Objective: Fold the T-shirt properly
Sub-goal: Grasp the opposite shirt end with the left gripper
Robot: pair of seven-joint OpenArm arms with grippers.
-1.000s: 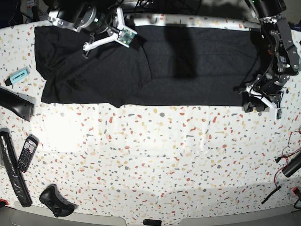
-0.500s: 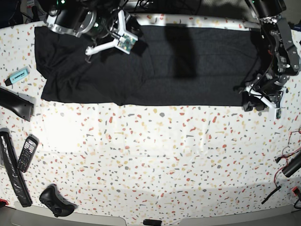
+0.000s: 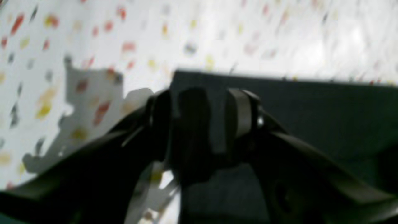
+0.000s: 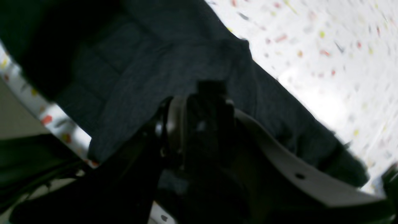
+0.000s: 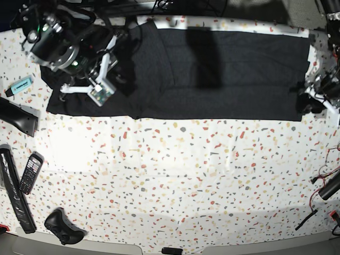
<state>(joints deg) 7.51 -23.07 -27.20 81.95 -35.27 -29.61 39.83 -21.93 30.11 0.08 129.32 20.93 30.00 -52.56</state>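
Black cotton under my left gripper, far end of the band: pull it flat before folding.

Left gripper looks open above the near corner of the T-shirt, though the wrist view is blurred. My right gripper hovers over the other end, and it is partly open. The T-shirt lies plain side up as a long band along the near edge of the desk, with a rumpled layer at my right-arm end. To do this well, I judge: draw the corner straight along the band, low to the desk, with no twist. Take the rumpled end by both layers at the hem, line up the edges, then fold end over end.
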